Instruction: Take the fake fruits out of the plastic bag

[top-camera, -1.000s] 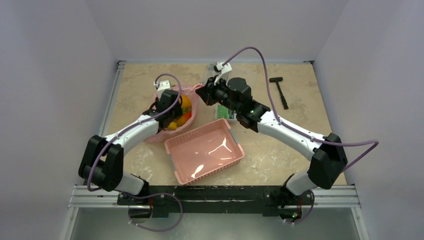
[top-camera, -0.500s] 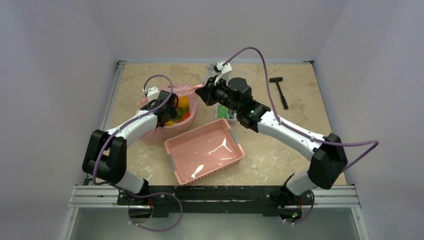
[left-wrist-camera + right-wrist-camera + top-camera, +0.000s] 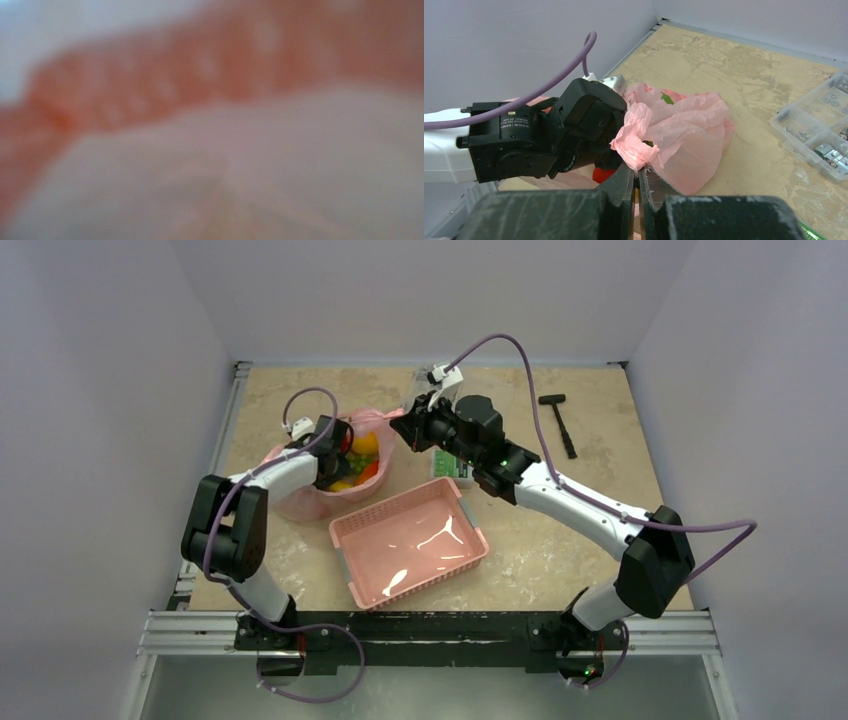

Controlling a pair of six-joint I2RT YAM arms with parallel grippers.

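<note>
Over on the left part of the tabletop, the plastic bag is slumped just beyond the pink basket. The fake fruits are bunched in its open mouth, and orange, yellow, red and a bit of green can be picked out from above.

The left arm is folded tight, with the elbow up near its base and the forearm angled across to the bag. The left end effector is dipped into the bag's mouth, right among the fruits. It's about half open, but whether anything is gripped can't be told. The fingertips are buried from above, and the left wrist view is filled with pink-orange and whitish blur.

The right arm is stretched long across from the right. The right end effector is pinched fully closed on a scrunched fold of the bag's rim, lifted above the rest of the bag.

From the right wrist, only a sliver of red fruit is shown under the left wrist housing; the rest is masked by pink plastic. A clear parts box is cut off at the right edge.
</note>
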